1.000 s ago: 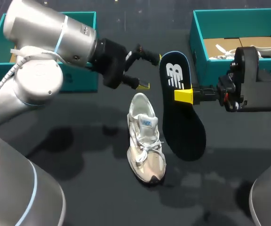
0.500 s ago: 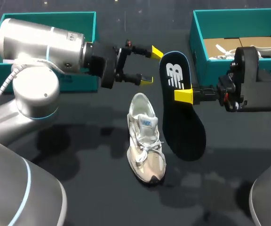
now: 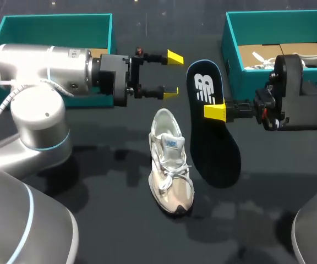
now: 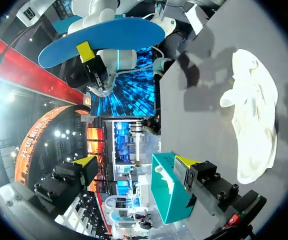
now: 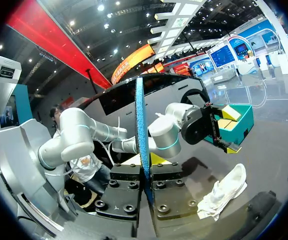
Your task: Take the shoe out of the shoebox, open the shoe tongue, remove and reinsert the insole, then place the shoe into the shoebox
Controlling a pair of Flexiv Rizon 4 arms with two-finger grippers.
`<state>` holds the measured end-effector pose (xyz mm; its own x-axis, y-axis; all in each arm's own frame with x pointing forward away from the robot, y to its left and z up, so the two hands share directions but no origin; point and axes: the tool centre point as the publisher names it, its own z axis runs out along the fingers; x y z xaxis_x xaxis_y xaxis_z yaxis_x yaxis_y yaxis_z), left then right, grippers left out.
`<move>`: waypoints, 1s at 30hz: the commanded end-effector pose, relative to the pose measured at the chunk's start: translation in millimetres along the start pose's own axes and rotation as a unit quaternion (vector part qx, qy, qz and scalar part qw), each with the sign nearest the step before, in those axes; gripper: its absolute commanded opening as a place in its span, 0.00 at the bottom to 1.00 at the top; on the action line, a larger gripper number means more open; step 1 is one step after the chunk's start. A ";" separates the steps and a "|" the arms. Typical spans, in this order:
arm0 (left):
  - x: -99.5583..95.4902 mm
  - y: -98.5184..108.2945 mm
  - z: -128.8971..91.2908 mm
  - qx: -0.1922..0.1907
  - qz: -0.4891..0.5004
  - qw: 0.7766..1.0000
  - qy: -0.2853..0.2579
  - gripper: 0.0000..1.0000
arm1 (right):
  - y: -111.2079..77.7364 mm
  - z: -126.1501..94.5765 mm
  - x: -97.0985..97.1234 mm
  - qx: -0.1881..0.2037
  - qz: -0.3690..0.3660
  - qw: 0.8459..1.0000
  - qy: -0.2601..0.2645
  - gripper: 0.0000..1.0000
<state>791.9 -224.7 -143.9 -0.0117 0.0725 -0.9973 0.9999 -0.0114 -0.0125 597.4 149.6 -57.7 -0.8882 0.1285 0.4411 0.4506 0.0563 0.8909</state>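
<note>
I am pinching the insole (image 3: 218,148) in my right gripper (image 3: 214,112), one finger on each face about midway along one long edge, so it is hanging clear of the table (image 3: 92,181). I am judging it thin, light foam. It should stay nearly straight at both ends, and the fabric face may slip under a weak pinch. A hold nearer the heel would probably steer it better for feeding back in. Its long axis is running crosswise to my fingers, the narrow logo end pointing away from my base and the broad forefoot toward it.

Just beyond my fingertips and lower, the shoe (image 3: 171,162) is lying on the table roughly parallel to the insole, with its toe toward my base. Further ahead, past the shoe's heel, my left gripper (image 3: 172,75) is hovering with fingers spread and holding nothing. The shoebox (image 3: 230,49) is sitting beside my right wrist.
</note>
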 end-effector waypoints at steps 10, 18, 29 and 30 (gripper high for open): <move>-3.2 1.1 1.9 0.001 -0.002 1.000 -0.001 1.00 | 20.0 -13.5 -57.6 -0.002 0.069 0.997 0.027 0.00; -3.2 1.1 1.9 0.001 -0.002 1.000 -0.001 1.00 | 12.2 -21.6 -95.9 0.014 0.130 0.991 0.003 0.00; -3.2 1.1 1.9 0.001 -0.002 1.000 -0.001 1.00 | 14.5 -25.7 -103.9 0.002 0.144 0.990 0.014 0.00; -3.2 1.1 1.9 0.001 -0.002 1.000 -0.001 1.00 | 16.3 -27.3 -107.6 0.001 0.148 0.989 0.016 0.00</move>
<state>792.7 -224.2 -139.7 -0.0177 0.0717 -0.9973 0.9997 -0.0140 -0.0187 689.4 112.0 -82.7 -0.7206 0.1269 0.6817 0.6888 0.0184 0.7247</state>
